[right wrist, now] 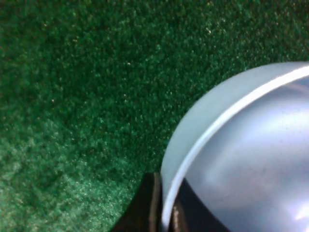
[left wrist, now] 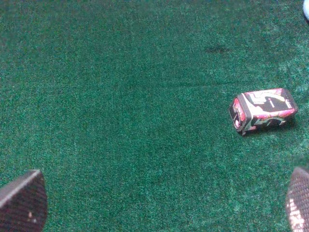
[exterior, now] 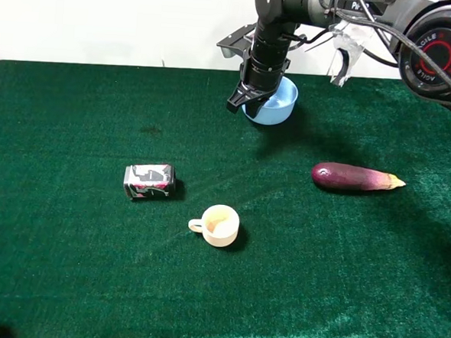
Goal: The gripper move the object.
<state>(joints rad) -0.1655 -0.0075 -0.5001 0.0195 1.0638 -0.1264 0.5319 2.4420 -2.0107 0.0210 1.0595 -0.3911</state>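
the bowl [exterior: 281,105] is clamped at the rim by the right pincer [exterior: 245,105], its wall partly hidden. of the left pincer [left wrist: 159,202], only spread, cropped fingertips [left wrist: 21,203] are seen.

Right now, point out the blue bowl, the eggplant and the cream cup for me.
blue bowl [exterior: 280,109], exterior high view, outer front wall.
eggplant [exterior: 351,177], exterior high view, middle of body.
cream cup [exterior: 221,221], exterior high view, its inside.
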